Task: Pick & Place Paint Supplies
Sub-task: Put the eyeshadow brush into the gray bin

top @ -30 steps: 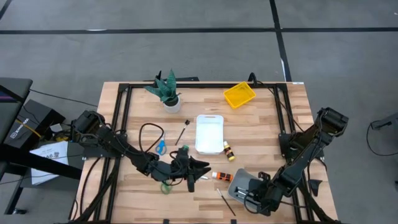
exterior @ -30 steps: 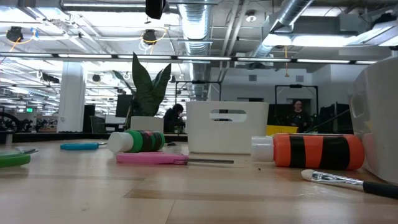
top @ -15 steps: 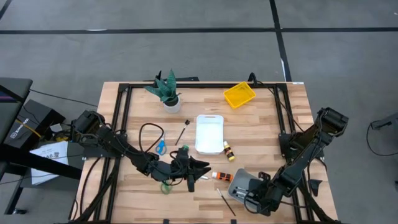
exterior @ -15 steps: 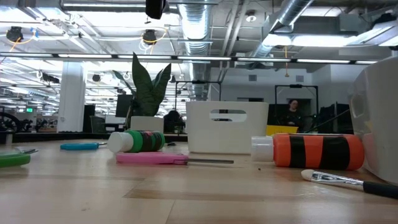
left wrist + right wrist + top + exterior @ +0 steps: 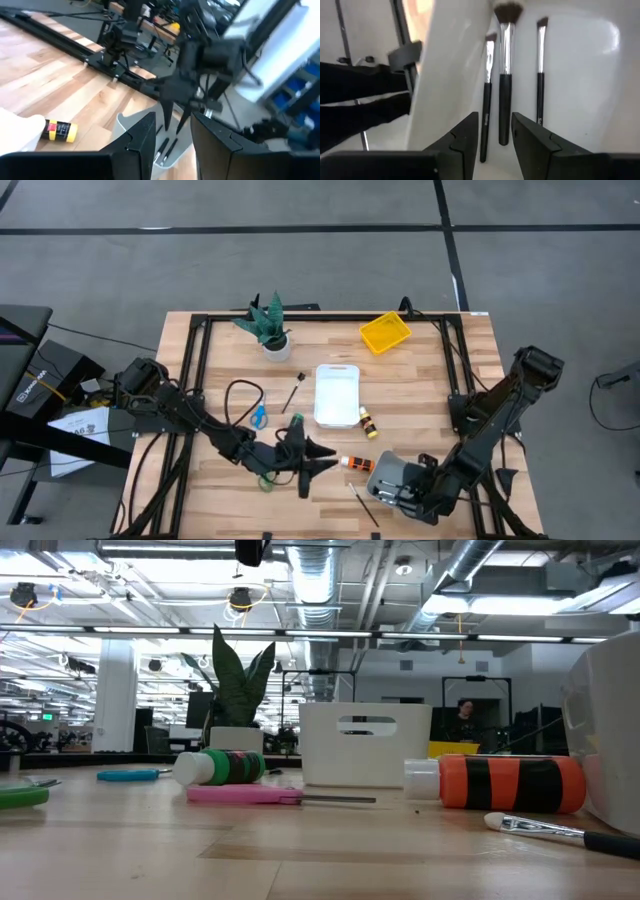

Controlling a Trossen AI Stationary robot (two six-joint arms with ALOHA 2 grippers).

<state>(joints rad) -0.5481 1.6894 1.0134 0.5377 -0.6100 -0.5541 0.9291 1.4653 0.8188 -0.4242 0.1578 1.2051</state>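
Observation:
My left gripper (image 5: 316,464) hovers open and empty near the table's middle front, beside the orange paint bottle (image 5: 355,464); its wrist view looks between its fingers (image 5: 172,137) toward the grey tray (image 5: 135,122). My right gripper (image 5: 414,492) is open and empty over the grey tray (image 5: 385,470), where three dark-handled brushes (image 5: 505,75) lie flat. On the table lie another brush (image 5: 362,505), a green bottle (image 5: 220,768), pink scissors (image 5: 245,795), green scissors (image 5: 265,478), blue scissors (image 5: 258,416), a yellow bottle (image 5: 368,421) and a far brush (image 5: 293,393).
The white tray (image 5: 337,393) sits mid-table, the yellow tray (image 5: 385,332) at the far right, and the potted plant (image 5: 268,325) at the far left. A black cable (image 5: 240,392) loops beside the blue scissors. A black frame (image 5: 190,380) runs along the table edges.
My left gripper has shifted slightly toward the table's near edge and turned a little. My right arm has shifted slightly over the grey tray. No object has moved.

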